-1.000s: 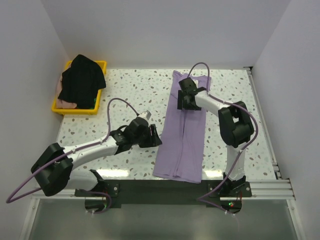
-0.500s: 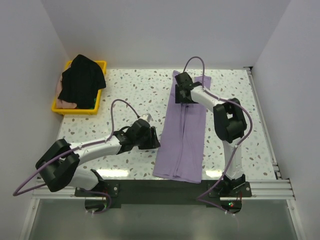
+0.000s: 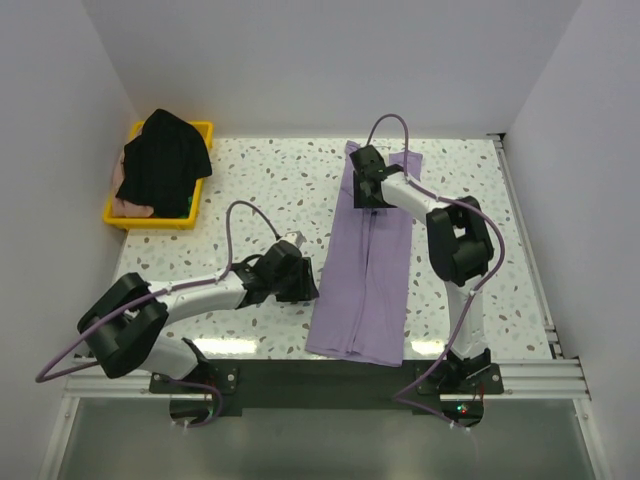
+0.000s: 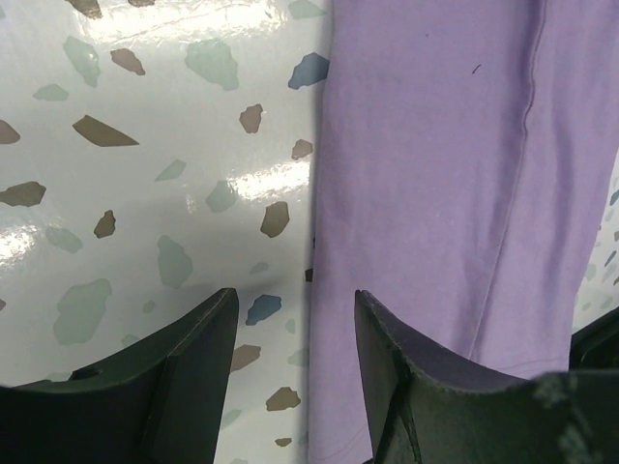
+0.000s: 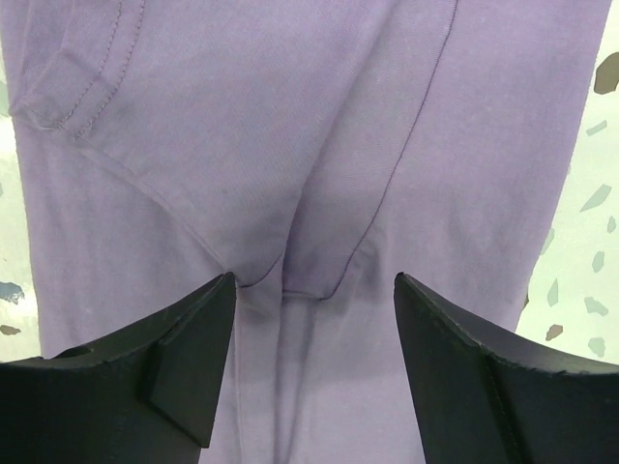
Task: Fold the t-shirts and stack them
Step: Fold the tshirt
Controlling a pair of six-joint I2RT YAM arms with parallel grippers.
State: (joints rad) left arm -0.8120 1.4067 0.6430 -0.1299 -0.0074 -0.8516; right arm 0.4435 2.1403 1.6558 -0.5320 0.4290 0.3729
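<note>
Straddling the left edge of the lavender shirt, left gripper gapes.

Left of the left gripper, bare speckled table is free; right of it, the lavender t-shirt covers the surface.

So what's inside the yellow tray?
A black t-shirt is heaped in the yellow tray, spilling over its rim. Some pale pink cloth peeks out beneath it at the near-left corner. Anything else underneath is covered.
</note>
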